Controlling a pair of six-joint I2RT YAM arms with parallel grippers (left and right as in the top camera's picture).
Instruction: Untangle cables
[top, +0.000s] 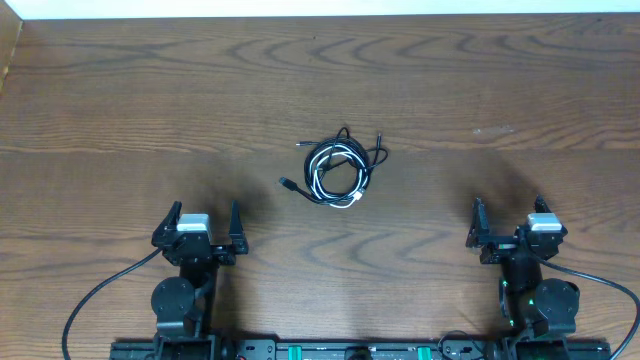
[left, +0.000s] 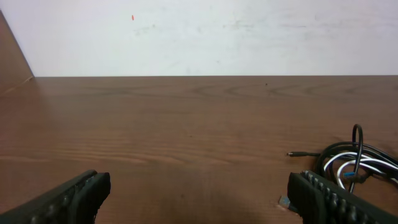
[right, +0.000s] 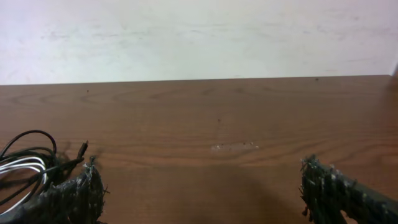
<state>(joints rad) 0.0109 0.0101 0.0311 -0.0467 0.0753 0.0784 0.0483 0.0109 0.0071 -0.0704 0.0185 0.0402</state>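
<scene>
Wood-grain worktop (top: 120, 100) is bounded at its far edge by a white wall (left: 199, 37). Near the middle of the worktop, the cables (top: 338, 170) are wound together in one small coil, in which black strands and a white strand are interlaced. One black plug end (top: 285, 184) is extended from the coil toward the left, and another thin end (top: 380, 137) is projected from its far right side.

The coil is placed between the two arms, ahead of both and well apart from each. The left jaws are spread wide and released, with nothing held; the coil is seen at the right edge of the left wrist view. The right jaws are likewise released and empty, with the coil at the left edge of the right wrist view. The left arm (top: 185, 270) and right arm (top: 530, 270) are stationed at the near edge. A thicker black cord (top: 100, 290) is routed from the left arm's wrist.
</scene>
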